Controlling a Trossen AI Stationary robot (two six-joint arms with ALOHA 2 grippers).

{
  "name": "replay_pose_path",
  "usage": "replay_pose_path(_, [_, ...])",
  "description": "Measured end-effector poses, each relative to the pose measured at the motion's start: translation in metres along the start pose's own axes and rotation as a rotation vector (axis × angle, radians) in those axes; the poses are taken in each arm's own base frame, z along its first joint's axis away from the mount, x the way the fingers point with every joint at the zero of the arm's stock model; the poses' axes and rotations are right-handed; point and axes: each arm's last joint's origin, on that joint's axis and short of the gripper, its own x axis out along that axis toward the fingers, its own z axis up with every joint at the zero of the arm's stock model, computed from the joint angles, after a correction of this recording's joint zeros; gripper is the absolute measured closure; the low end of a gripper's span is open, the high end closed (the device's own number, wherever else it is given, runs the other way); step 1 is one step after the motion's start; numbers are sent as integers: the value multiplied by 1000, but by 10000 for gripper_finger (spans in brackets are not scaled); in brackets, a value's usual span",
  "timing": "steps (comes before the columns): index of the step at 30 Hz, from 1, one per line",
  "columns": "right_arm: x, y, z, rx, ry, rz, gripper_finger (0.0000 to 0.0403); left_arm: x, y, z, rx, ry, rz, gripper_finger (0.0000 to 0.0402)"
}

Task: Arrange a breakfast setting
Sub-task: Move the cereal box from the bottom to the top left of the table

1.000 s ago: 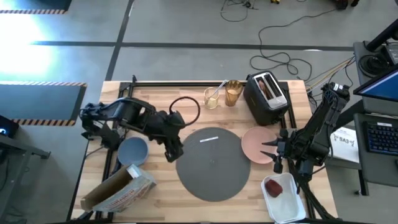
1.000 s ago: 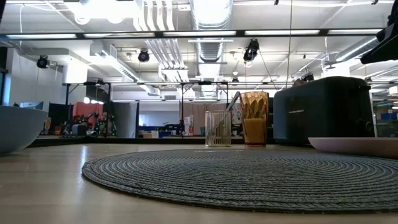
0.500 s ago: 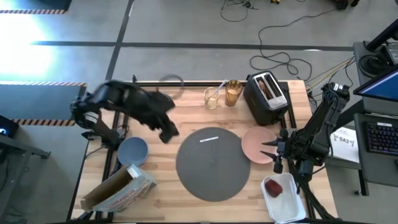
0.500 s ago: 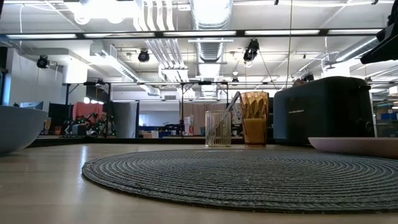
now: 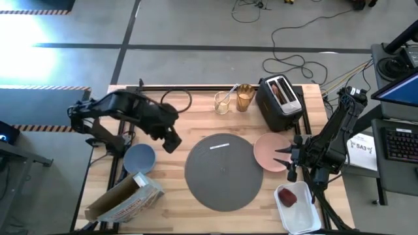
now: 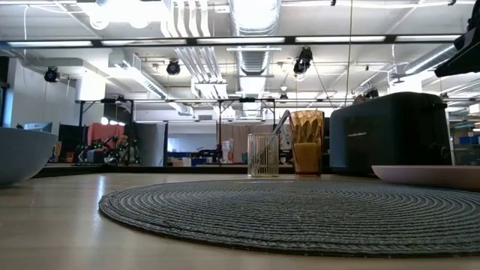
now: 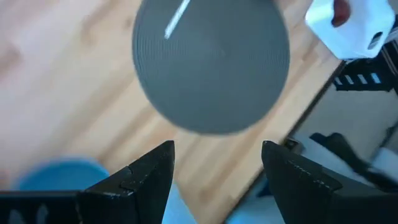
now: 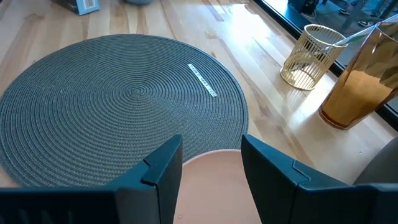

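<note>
The white rectangular tray [image 5: 295, 204] at the table's right near corner holds a red apple [image 5: 287, 195]; the black toaster [image 5: 279, 101] holds a toast slice [image 5: 279, 92], and the small blue bowl [image 5: 139, 157] sits left of the large round dark-grey mat [image 5: 222, 170]. The high view alone shows the left gripper [image 5: 171, 142] between bowl and mat, fingers spread and empty; the left wrist view confirms the gap. The right gripper [image 8: 211, 163] hovers over the pink plate [image 5: 272, 151], fingers parted around nothing, and its wrist view shows the amber tumbler [image 8: 360, 78] beside a wire cup [image 8: 309, 56].

A black toaster [image 5: 281, 103] stands at the table's back edge, a wire cup [image 5: 222, 104] nearby, a white tray [image 5: 299, 207] and a cardboard box [image 5: 121, 199] at the front corners
</note>
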Motion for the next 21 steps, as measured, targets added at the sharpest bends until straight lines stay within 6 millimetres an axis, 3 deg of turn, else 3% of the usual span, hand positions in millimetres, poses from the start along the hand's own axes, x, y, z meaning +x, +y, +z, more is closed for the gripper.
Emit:
replay_pose_path(9, [0, 0, 0, 0, 0, 0, 248, -18, -2, -42, -235, 73, -70, 177])
replay_pose_path(21, [0, 0, 0, 0, 0, 0, 248, -36, 0, -103, -358, 143, -91, 177])
